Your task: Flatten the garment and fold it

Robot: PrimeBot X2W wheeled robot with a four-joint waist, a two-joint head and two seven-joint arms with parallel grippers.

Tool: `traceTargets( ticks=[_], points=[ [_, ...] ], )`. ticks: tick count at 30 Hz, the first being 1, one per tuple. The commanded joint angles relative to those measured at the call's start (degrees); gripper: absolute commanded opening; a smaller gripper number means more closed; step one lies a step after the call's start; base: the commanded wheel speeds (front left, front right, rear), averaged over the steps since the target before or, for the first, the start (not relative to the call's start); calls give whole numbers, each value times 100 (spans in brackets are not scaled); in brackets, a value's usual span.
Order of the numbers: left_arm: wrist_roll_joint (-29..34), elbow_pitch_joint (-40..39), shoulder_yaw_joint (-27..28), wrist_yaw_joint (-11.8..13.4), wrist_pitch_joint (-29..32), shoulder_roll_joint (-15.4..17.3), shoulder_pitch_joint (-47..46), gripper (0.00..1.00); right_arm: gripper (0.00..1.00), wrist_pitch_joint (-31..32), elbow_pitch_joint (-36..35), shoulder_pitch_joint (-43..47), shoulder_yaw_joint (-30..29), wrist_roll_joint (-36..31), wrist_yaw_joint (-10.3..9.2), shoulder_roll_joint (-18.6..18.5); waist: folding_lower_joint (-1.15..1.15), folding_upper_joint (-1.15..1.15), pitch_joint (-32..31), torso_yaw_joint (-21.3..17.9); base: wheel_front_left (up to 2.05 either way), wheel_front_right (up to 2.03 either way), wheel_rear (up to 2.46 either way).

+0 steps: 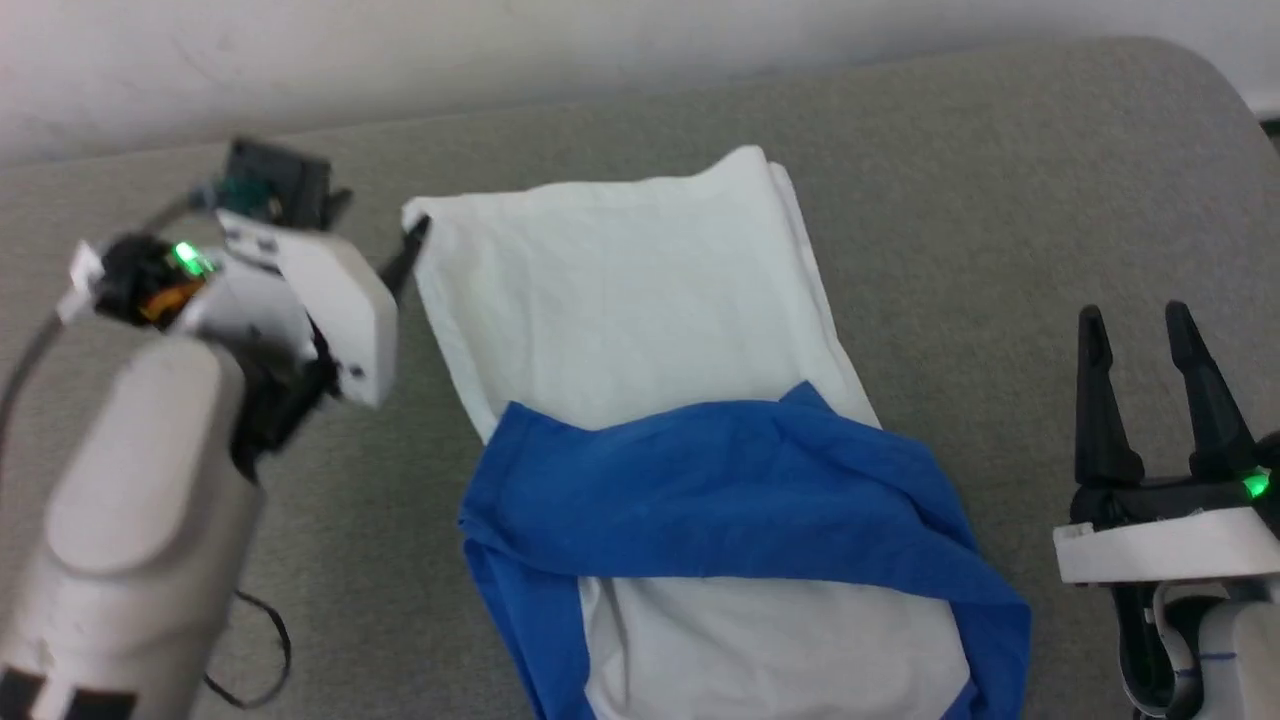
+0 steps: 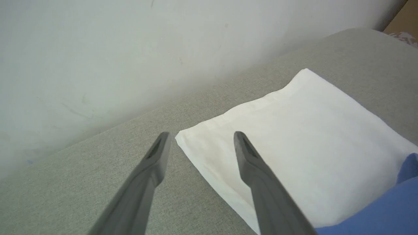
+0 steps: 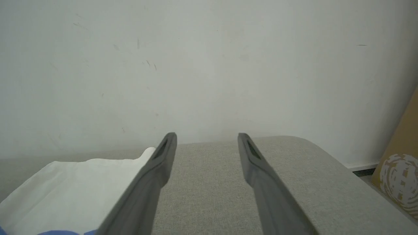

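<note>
The garment lies on the grey padded surface, a white body folded into a long panel. Its blue sleeves are laid across the near part. My left gripper is raised near the far left corner of the white cloth. In the left wrist view that gripper is open, its fingers pointing toward that corner from well above the surface, with nothing gripped. My right gripper stands open and empty to the right of the garment, apart from it. Seen from the wrist, the right gripper points at the wall, with the garment to its left.
A pale wall runs close behind the surface. The surface's rounded edge falls away at the right, with a cardboard box beyond it. A thin black cable loops beside my left forearm.
</note>
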Motion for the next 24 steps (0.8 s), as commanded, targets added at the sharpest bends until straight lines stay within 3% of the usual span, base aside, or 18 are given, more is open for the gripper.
traceTargets(
  ticks=[1, 6, 13, 24],
  points=[
    [-72, 109, -40, -25, 166, 88, -204, 100, 100, -42, 15, -94, 23, 45, -12, 37, -1, 0, 598, -561, 0, 0, 0],
    [-559, 748, -249, -58, 1464, 418, -1210, 100, 100, -59, 142, -262, 151, 139, -12, 107, -1, 0, 938, -870, 0, 0, 0],
    [-914, 1445, -302, -58, 2638, 815, -1919, 100, 100, -65, 205, -420, 257, 258, -12, 174, -1, 0, 1267, -1209, 0, 0, 0],
    [-714, 1755, -410, 189, 3080, 1188, -1905, 100, 100, -66, 242, -447, 307, 393, -12, 202, -1, 0, 1472, -1357, 0, 0, 0]
  ],
)
